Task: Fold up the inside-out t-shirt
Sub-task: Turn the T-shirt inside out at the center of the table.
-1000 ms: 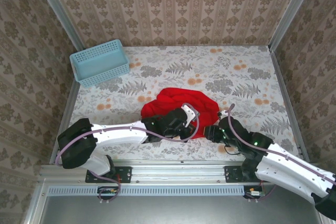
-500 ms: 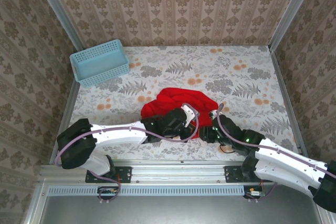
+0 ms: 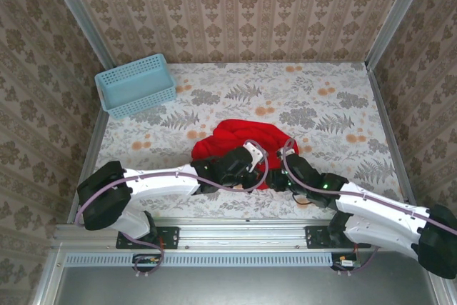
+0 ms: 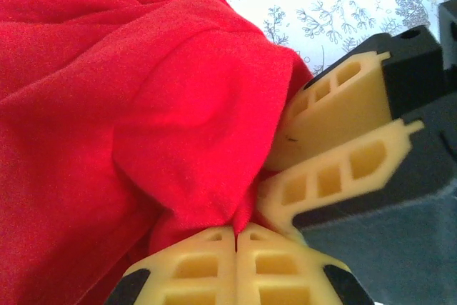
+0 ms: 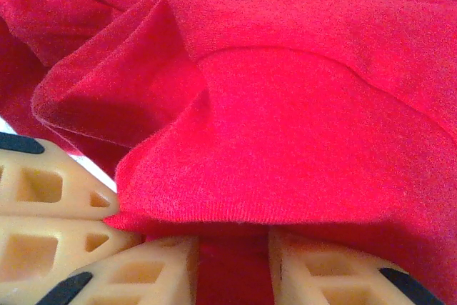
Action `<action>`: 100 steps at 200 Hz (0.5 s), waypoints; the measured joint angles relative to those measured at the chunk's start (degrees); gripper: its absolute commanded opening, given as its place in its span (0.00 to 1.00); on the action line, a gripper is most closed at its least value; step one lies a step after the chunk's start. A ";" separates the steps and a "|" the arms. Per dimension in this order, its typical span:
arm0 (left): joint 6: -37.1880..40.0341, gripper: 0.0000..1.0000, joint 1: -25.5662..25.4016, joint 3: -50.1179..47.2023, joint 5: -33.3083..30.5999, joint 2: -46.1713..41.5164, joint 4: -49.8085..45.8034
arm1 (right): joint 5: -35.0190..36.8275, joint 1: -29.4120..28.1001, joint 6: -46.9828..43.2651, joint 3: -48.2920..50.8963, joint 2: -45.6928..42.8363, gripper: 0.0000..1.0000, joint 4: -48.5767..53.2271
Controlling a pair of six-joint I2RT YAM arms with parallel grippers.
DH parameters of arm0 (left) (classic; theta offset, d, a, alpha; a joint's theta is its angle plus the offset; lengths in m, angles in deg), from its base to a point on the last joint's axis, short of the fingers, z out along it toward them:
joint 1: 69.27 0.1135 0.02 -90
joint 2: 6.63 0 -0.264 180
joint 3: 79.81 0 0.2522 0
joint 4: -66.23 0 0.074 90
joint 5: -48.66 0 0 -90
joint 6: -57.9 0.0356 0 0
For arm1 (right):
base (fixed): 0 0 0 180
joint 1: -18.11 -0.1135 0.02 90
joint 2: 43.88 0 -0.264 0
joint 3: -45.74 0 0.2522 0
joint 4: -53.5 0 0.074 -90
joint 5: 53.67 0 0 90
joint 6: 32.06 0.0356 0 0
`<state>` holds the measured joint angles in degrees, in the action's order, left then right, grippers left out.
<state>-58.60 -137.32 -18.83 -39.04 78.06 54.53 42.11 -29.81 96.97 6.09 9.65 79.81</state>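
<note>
The red t-shirt point(image 3: 246, 137) lies bunched in a heap near the table's front middle; no neck tag shows. My left gripper point(image 3: 255, 171) sits at the heap's near edge, and in the left wrist view the left gripper point(image 4: 235, 230) is shut on a thin pinch of the t-shirt point(image 4: 107, 105). My right gripper point(image 3: 277, 178) is right beside it. In the right wrist view the right gripper point(image 5: 234, 248) is open, its two fingers apart with a fold of the t-shirt point(image 5: 285, 105) lying in the gap. The right gripper's fingers point(image 4: 335, 105) also show close against the cloth.
A light blue basket point(image 3: 136, 85) stands at the table's back left corner. The floral tablecloth point(image 3: 321, 105) lies bare behind and to the right of the shirt. Patterned walls close in on three sides.
My right gripper has moved left and forward to the shirt's near edge, ending right beside the left gripper. The left gripper has barely shifted and keeps its pinch.
</note>
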 measured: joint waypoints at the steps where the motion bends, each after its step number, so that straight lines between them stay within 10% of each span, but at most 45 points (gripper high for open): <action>1: 0.00 0.00 0.00 0.00 0.00 0.00 0.00 | 0.02 0.00 -0.04 0.00 0.04 0.26 -0.02; 100: -0.96 0.00 1.66 -2.58 3.43 -3.56 3.78 | -0.52 -0.04 -4.63 6.99 -4.17 0.39 -8.07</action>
<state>-59.56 -135.66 -21.41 -35.60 74.50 58.31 41.59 -29.86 92.33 13.08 5.48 71.75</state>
